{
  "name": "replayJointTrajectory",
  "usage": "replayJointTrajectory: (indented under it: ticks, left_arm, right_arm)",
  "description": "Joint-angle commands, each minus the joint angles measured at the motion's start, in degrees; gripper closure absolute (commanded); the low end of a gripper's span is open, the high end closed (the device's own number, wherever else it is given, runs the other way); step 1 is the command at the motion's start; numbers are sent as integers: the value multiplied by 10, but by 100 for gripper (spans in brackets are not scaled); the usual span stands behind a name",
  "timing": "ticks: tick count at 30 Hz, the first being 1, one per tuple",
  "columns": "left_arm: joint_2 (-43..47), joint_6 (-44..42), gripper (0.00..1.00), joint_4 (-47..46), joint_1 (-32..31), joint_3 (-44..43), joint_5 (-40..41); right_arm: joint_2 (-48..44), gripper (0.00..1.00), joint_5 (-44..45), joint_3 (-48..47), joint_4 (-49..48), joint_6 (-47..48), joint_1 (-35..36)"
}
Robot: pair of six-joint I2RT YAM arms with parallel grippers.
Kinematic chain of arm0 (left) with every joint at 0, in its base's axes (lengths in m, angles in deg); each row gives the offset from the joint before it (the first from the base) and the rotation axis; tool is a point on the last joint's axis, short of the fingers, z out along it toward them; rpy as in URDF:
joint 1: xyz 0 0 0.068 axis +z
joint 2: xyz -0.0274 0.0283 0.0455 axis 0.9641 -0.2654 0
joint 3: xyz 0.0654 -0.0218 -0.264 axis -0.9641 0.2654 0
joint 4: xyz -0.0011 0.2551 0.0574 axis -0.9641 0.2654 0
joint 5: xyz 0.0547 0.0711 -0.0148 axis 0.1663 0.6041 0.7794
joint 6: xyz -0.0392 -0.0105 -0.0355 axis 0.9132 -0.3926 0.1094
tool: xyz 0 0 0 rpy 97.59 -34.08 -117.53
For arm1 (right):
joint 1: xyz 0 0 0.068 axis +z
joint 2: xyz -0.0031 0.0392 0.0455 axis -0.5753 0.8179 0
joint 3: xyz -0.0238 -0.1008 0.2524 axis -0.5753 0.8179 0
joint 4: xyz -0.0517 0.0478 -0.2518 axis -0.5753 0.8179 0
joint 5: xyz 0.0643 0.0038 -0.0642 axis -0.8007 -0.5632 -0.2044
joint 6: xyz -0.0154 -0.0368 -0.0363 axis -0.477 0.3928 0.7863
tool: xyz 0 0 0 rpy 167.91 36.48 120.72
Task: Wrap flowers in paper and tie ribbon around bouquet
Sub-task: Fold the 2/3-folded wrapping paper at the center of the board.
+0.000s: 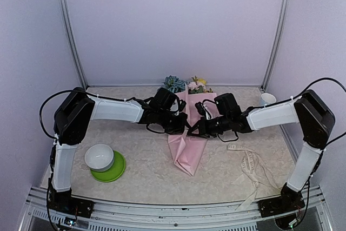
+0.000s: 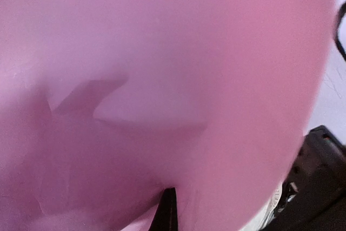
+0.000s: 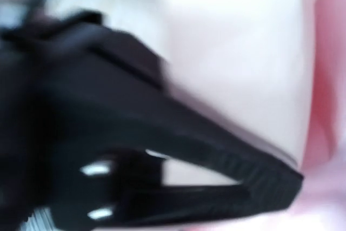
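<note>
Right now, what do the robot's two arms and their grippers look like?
The left arm and right arm match: smooth white link covers between bulky black joint housings, on black bases. A thin black cable loops out beside each elbow. The left gripper and right gripper are black, with long tapering fingers ribbed along the inner face. No markings are readable.

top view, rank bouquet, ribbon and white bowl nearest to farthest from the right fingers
1. bouquet: right at the right fingers, table centre.
2. ribbon: near right side of the table.
3. white bowl: far across on the near left.
</note>
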Motion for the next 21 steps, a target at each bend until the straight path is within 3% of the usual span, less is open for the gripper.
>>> replayJointTrajectory:
  ticks: [1,5,8,11,14,17,21]
  left_arm:
    - [-14,-4,100,-2,-4,-4,-18]
    - [-14,-9,100,1,-6,-4,-11]
    - [-14,-11,100,1,-7,-5,-9]
    - [-14,-12,100,2,-9,-6,-7]
    - [-14,-13,100,5,-11,-7,-1]
    - [-13,-14,100,7,-12,-9,2]
    - [-14,-15,100,9,-12,-11,2]
  right_arm:
    - [-81,100,68,14,26,-16,-7]
    - [-121,89,133,-12,92,18,-34]
    - [-105,69,174,-98,141,63,-43]
    - [-51,42,200,-189,182,82,-43]
    - [15,26,204,-271,210,89,-43]
    - [74,21,219,-346,244,102,-42]
    - [135,21,252,-429,301,114,-31]
